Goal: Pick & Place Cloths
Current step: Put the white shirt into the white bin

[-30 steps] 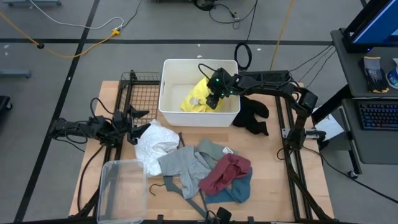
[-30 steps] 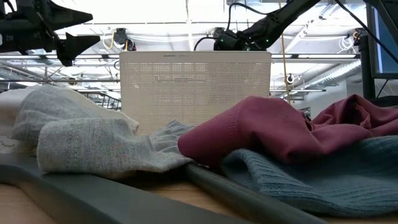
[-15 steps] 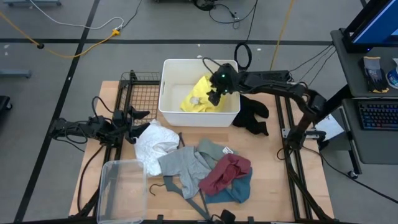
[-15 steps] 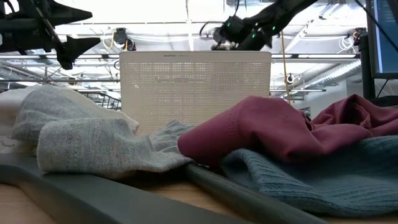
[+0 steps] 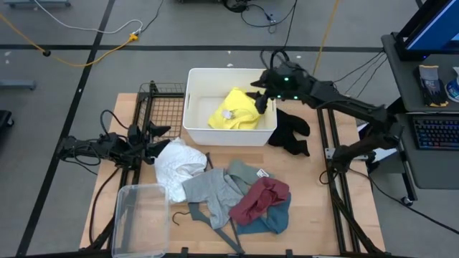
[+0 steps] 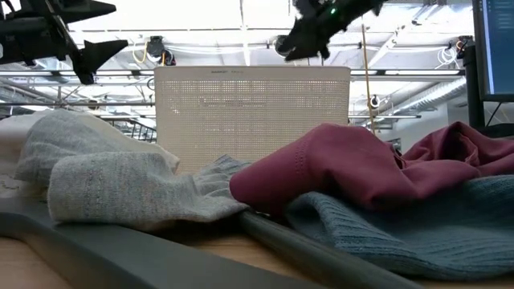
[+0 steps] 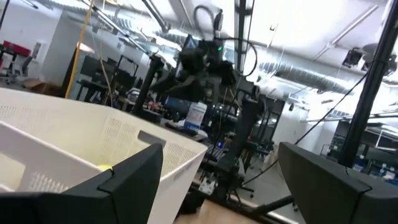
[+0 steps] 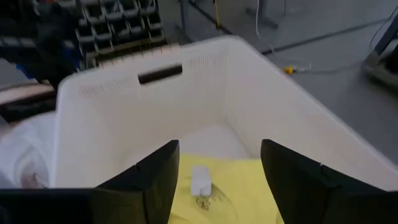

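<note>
Yellow cloth (image 5: 233,109) lies in white bin (image 5: 195,104). My right gripper (image 5: 262,98) above rim, fingers spread, empty; I'd clear rim, target black cloth (image 5: 290,133).

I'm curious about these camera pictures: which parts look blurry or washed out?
Low view: the grey cloth and maroon cloth up close look soft, ceiling lights glare. Right wrist view: the dark fingers are blurred, the yellow cloth fairly clear. High view: evenly lit.

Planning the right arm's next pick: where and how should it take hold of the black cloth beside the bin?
Grip the black cloth at its raised bunched middle, coming straight down from above. It lies crumpled on the table against the white bin's right wall, so a sideways approach looks blocked there. The open right tool hovers nearby.
</note>
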### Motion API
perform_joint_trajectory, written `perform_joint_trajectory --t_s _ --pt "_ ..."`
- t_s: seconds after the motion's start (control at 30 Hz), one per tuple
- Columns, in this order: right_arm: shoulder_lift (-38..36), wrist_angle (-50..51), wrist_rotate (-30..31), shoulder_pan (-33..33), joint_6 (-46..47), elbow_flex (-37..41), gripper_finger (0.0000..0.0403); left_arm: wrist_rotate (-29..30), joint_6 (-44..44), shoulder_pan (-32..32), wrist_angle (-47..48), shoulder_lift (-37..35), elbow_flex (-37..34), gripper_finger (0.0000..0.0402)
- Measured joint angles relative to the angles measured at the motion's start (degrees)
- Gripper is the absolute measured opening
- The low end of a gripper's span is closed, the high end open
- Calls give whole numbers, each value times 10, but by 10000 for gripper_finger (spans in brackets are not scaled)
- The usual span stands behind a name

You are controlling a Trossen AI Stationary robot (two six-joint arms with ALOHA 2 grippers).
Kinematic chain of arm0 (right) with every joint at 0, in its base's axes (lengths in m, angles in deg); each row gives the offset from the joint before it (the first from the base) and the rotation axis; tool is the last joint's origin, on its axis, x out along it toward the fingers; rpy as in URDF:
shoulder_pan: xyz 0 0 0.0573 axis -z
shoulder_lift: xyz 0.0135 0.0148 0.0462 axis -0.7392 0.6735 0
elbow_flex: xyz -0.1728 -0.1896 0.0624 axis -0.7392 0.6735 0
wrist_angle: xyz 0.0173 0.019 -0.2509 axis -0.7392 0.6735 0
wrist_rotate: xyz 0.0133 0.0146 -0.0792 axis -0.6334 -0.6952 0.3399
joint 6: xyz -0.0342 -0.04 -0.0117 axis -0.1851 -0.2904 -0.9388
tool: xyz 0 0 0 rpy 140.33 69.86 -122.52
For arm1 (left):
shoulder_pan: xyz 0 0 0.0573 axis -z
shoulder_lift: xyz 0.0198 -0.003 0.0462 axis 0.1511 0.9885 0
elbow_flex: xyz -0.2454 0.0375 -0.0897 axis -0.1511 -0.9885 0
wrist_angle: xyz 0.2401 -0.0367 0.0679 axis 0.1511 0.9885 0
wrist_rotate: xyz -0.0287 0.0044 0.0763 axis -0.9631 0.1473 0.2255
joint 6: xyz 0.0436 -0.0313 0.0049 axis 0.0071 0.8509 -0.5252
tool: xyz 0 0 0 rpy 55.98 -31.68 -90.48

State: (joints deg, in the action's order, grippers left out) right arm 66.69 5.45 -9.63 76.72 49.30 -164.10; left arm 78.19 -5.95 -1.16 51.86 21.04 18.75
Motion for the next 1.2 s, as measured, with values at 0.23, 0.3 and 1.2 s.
perform_joint_trajectory --t_s 0.23,0.3,1.2 --pt "-61 11 -9 0 -22 0 214 1 1 0 -11 0 0 324" --pt "-75 15 -32 1 -27 0 211 1 8 0 -11 0 0 324" --pt "-222 112 -92 1 -42 0 12 2 20 0 -95 0 0 324"
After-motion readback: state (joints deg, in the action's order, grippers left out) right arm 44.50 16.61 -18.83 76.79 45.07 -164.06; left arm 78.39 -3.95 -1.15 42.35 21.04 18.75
